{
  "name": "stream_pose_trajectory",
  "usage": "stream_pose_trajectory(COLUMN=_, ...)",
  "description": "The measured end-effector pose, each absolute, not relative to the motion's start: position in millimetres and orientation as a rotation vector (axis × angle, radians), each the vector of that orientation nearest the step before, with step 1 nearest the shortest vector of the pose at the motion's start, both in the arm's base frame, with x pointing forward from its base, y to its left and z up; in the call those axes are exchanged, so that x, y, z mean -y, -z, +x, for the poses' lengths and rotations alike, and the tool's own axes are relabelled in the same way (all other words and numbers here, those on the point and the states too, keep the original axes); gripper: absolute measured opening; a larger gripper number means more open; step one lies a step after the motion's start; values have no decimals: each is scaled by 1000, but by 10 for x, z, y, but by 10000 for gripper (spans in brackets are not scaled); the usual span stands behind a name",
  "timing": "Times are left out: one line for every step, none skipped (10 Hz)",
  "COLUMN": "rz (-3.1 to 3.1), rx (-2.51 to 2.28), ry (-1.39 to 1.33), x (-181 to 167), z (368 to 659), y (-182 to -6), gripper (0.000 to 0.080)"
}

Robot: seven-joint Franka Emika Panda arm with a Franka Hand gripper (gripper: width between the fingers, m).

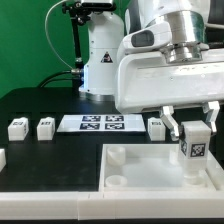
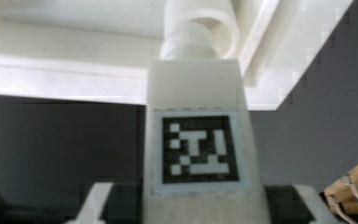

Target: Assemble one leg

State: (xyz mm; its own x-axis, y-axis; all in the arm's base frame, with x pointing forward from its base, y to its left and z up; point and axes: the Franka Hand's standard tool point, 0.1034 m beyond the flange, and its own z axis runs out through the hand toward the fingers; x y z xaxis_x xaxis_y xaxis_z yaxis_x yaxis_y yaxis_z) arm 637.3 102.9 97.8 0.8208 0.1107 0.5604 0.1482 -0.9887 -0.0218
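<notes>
My gripper is shut on a leg, a small white block with a black-and-white tag facing the camera. It holds the leg upright over the right part of the large white tray-like piece, just above its surface. In the wrist view the leg fills the middle, tag up, between the two fingers, and its far end points at a round corner socket of the tray piece. Three more legs lie on the black table: two at the exterior view's left and one near the gripper.
The marker board lies flat behind the tray piece. A white robot base stands at the back. Another white part shows at the exterior view's left edge. A socket sits at the tray piece's near left corner.
</notes>
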Motion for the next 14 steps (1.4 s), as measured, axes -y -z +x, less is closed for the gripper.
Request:
stream_pose_trajectory(rz=-2923, rx=208, ry=935, x=-1043, z=6390, y=-979, gripper=294)
stream_pose_trajectory(rz=-2915, rx=213, ry=956, x=-1077, z=6394, y=-982, gripper=294)
stream_pose_trajectory(rz=-2914, rx=217, ry=955, x=-1093, z=6391, y=-982, gripper=294)
stream_pose_trajectory(rz=-2914, rx=218, ry=956, x=-1092, z=6391, y=-979, gripper=294)
stream_pose_trajectory(rz=-2913, rx=219, ry=959, x=-1096, z=6391, y=-979, gripper=294)
stream_pose_trajectory(rz=-2913, rx=220, ry=959, x=-1095, z=6391, y=-979, gripper=294)
stream_pose_trajectory(rz=-2913, rx=222, ry=959, x=-1095, z=6388, y=-983, gripper=294)
stream_pose_trajectory(rz=-2914, rx=227, ry=957, x=-1098, z=6368, y=-980, gripper=294)
stream_pose_trajectory(rz=-2913, rx=233, ry=954, x=-1120, z=6332, y=-977, gripper=294)
stream_pose_trajectory(rz=-2915, rx=239, ry=953, x=-1117, z=6321, y=-975, gripper=294)
stream_pose_trajectory(rz=-2915, rx=242, ry=955, x=-1113, z=6314, y=-971, gripper=294)
stream_pose_trajectory(rz=-2914, rx=243, ry=961, x=-1109, z=6311, y=-967, gripper=294)
stream_pose_trajectory(rz=-2917, rx=243, ry=953, x=-1105, z=6297, y=-927, gripper=294)
stream_pose_trajectory(rz=-2921, rx=243, ry=949, x=-1090, z=6288, y=-889, gripper=294)
